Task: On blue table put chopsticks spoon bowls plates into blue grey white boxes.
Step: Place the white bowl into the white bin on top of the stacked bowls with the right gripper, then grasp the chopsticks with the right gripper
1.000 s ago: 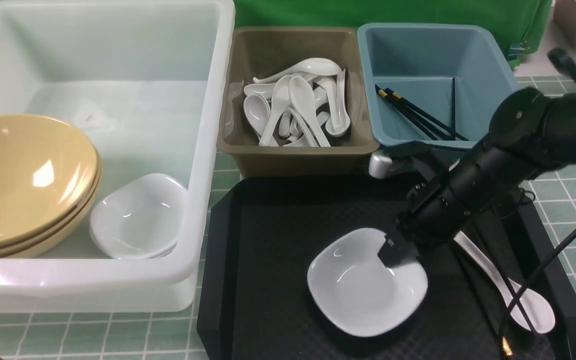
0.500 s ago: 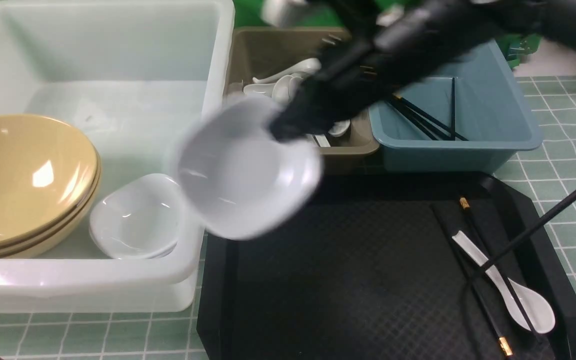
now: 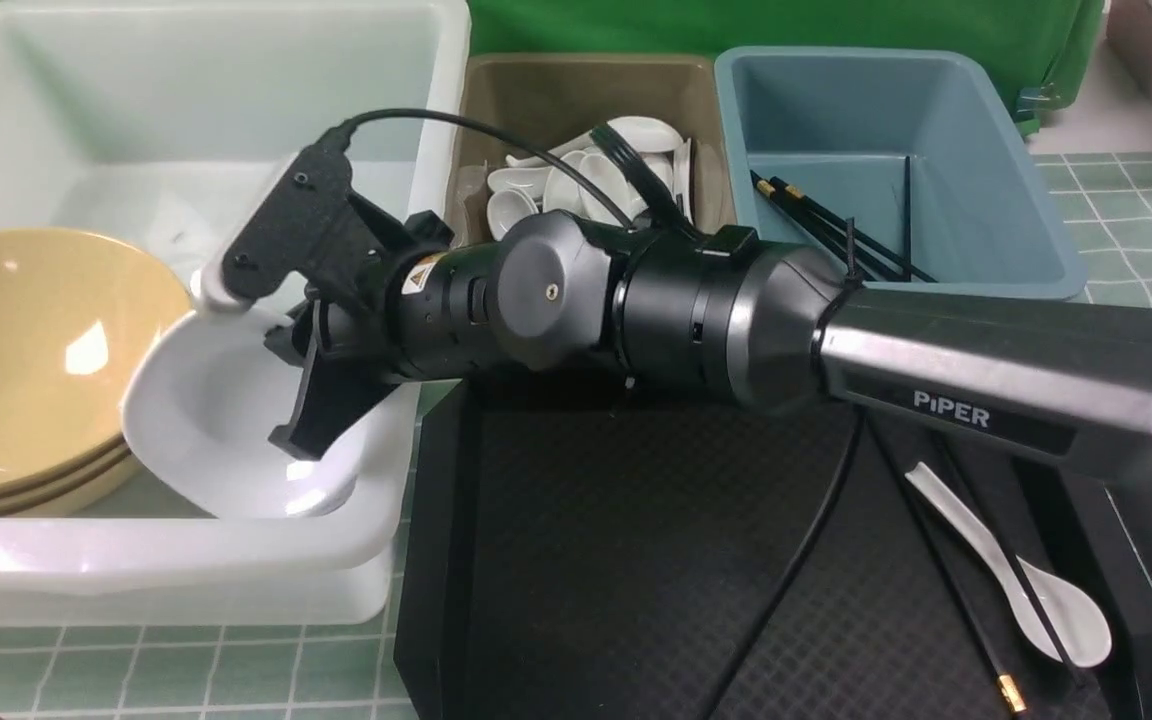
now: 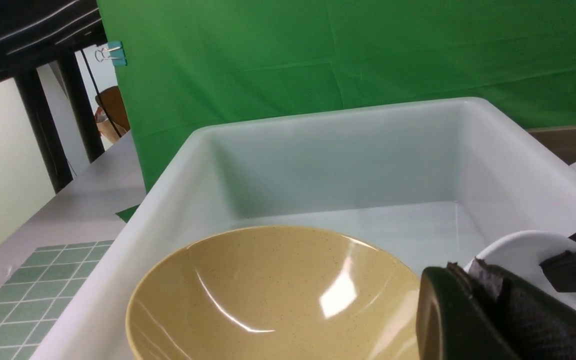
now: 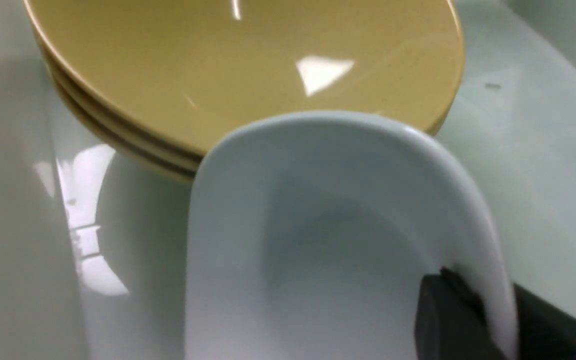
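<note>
Swinging in from over the black tray [image 3: 586,520], our right pincer [image 3: 306,400] reaches inside the white tub [image 3: 186,560], clenched on the rim of a white dish [image 3: 206,420]. We hold that dish tilted in the tub, beside the stacked tan bowls [image 3: 26,350]. Our left pincer [image 4: 473,315] is shut and empty.

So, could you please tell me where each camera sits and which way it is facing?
Front view: between the arms, looking forward and down over the white tub and black tray; the right arm crosses it, right gripper shut on the plate.
Left wrist view: low by the tub, facing across it toward the green backdrop; a dark piece, probably the left gripper, shows.
Right wrist view: looking down into the plate; both fingers show.
Shared: all three show the bowls inside the tub.
</note>
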### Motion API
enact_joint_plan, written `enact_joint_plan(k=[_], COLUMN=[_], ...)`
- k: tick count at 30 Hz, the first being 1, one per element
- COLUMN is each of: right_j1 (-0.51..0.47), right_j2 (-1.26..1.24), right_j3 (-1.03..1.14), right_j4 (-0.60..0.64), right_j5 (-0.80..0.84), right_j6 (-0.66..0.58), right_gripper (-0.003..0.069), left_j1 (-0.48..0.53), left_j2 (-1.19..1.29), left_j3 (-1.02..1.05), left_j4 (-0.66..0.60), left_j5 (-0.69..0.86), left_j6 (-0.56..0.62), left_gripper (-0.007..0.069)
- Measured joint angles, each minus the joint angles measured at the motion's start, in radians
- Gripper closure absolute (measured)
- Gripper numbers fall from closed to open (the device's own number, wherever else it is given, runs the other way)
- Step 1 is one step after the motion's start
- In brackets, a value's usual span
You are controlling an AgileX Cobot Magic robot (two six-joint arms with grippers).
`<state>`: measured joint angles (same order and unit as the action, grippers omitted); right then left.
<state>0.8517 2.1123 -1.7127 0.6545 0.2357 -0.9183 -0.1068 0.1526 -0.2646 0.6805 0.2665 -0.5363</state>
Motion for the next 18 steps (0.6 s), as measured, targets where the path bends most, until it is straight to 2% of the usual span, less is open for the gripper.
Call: enact_joint_plan(k=[1, 3, 4, 6, 9, 12, 14, 17, 18], right_j1=[0.0, 0.0, 0.0, -0.003, -0.022, -0.062, -0.123, -0.236, -0.286], right_j2=[0.0, 0.0, -0.001, -0.016, -0.082, -0.168, -0.283, -0.392, -0.423], right_j3=[0.0, 0.0, 0.0, 0.0, 0.0, 0.0, 0.0, -0.004, -0.006], right_j4=[0.0, 0.0, 0.0, -0.001, -0.017, -0.055, -0.155, -0.377, -0.472], right_j5=[-0.001, -0.002, -0.002, 0.031, 0.119, 0.241, 0.388, 0.542, 0.637], right_j6=[0.001, 0.005, 0.005, 0.008, 0.01, 0.051, 0.156, 0.319, 0.419], right_gripper=[0.0514, 0.0418, 0.04, 0.0292, 0.0214, 0.0189, 0.019, 0.0211, 0.0229], left_j1=[0.0, 0.0, 0.0, 0.0, 0.0, 0.0, 0.0, 0.0, 0.0], left_j2=[0.0, 0.0, 0.0, 0.0, 0.0, 0.0, 0.0, 0.0, 0.0], left_j3=[0.0, 0.001, 0.001, 0.001, 0.001, 0.001, 0.001, 0.001, 0.001], left_j4=[0.0, 0.0, 0.0, 0.0, 0.0, 0.0, 0.0, 0.0, 0.0], left_j5=[0.0, -0.004, -0.004, -0.004, -0.004, -0.004, -0.004, -0.004, -0.004], left_j6=[0.0, 0.0, 0.0, 0.0, 0.0, 0.0, 0.0, 0.0, 0.0], left_gripper=[0.062, 0.062, 0.062, 0.062, 0.062, 0.062, 0.062, 0.062, 0.062])
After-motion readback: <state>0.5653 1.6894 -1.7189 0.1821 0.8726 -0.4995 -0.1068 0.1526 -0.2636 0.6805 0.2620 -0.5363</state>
